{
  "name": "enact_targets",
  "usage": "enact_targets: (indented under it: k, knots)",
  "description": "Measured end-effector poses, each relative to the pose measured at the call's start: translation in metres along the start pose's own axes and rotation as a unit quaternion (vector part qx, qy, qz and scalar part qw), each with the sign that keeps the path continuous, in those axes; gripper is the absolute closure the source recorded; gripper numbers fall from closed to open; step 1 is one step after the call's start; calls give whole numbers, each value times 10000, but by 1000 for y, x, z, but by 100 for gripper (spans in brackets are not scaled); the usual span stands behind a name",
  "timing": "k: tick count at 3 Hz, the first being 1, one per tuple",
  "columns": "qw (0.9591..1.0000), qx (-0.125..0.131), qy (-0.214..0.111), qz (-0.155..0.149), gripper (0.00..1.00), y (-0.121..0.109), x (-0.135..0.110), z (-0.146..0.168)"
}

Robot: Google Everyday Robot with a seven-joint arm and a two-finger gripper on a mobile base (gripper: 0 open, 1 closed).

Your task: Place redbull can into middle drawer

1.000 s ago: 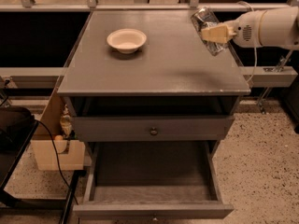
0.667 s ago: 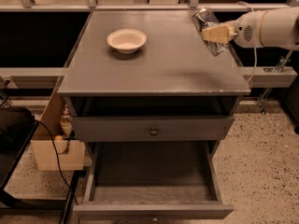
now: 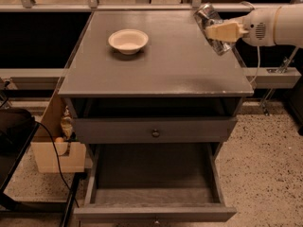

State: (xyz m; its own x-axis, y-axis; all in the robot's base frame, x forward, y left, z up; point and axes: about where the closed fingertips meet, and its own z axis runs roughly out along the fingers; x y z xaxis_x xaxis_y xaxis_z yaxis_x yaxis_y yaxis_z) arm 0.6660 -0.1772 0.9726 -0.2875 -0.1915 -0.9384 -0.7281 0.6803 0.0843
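Speckled floor (image 3: 267, 164) around a grey cabinet (image 3: 165, 67), dim light

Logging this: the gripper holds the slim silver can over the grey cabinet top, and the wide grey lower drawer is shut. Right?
Not quite: the camera view shows the wide grey lower drawer pulled open. The gripper does hold the slim silver can over the grey cabinet top.

**Covered and cut off**

The end effector (image 3: 222, 31), above the worktop's (image 3: 161, 65) back right corner, clasps the redbull can (image 3: 208, 14) and hides its middle. The arm (image 3: 279, 25) runs off the right edge. The bottom edge clips the middle drawer's (image 3: 151, 174) front.
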Motion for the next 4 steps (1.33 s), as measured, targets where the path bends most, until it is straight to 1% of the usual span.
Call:
enact_targets:
  k: [1,2,3,4]
  knots:
    - [9996,-279,5,-63,100,18,-5,-19]
    - [9978,-644,85,-106,100,49,-6,-49]
    - [9956,-922,116,-150,100,71,-4,-71]
    - [9892,-1421,63,-343,100,90,2,-85]
